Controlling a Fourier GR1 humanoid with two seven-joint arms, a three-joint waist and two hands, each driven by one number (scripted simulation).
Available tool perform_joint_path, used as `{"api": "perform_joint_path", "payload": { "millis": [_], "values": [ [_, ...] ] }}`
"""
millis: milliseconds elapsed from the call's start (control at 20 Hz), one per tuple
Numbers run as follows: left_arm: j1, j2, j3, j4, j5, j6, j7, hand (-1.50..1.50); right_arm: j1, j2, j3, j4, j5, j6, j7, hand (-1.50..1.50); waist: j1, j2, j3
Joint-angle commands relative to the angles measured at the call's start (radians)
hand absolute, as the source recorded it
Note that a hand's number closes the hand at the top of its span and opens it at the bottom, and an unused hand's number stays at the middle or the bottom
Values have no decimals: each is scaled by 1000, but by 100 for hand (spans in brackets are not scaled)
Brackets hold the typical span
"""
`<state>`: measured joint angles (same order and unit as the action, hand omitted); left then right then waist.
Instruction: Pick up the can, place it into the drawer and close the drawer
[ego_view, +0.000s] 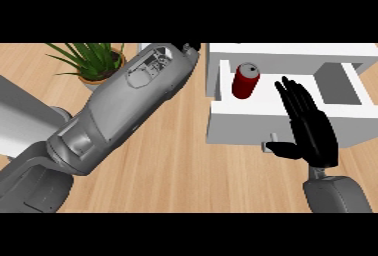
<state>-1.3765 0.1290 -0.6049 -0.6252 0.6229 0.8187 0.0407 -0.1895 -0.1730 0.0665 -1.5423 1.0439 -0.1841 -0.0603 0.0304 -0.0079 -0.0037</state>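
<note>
Red can (246, 80) sits inside the open white drawer (236, 127), upper right of frame; right hand (314, 135), fingers straight, holding nothing, hangs over the drawer front, nearer than the left arm (125, 105)

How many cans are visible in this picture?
1. The red can is inside the open white drawer, left of the open right hand; the left arm might hide others.

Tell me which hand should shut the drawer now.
Right. The can already sits in the open drawer; the right hand, fingers straight, is at the drawer's front by its handle. The left hand is far from it.
</note>
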Motion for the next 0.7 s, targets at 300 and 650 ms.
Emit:
{"api": "perform_joint_path", "payload": {
  "millis": [300,650],
  "values": [
    [93,176,-24,-254,-51,-11,155,-150,-181,-6,-83,396,52,-147,-67,-150,23,3,5],
    [219,234,-33,-377,-69,-14,164,-150,-316,1,-136,609,107,-291,-77,-150,36,12,5]
  ]
}}
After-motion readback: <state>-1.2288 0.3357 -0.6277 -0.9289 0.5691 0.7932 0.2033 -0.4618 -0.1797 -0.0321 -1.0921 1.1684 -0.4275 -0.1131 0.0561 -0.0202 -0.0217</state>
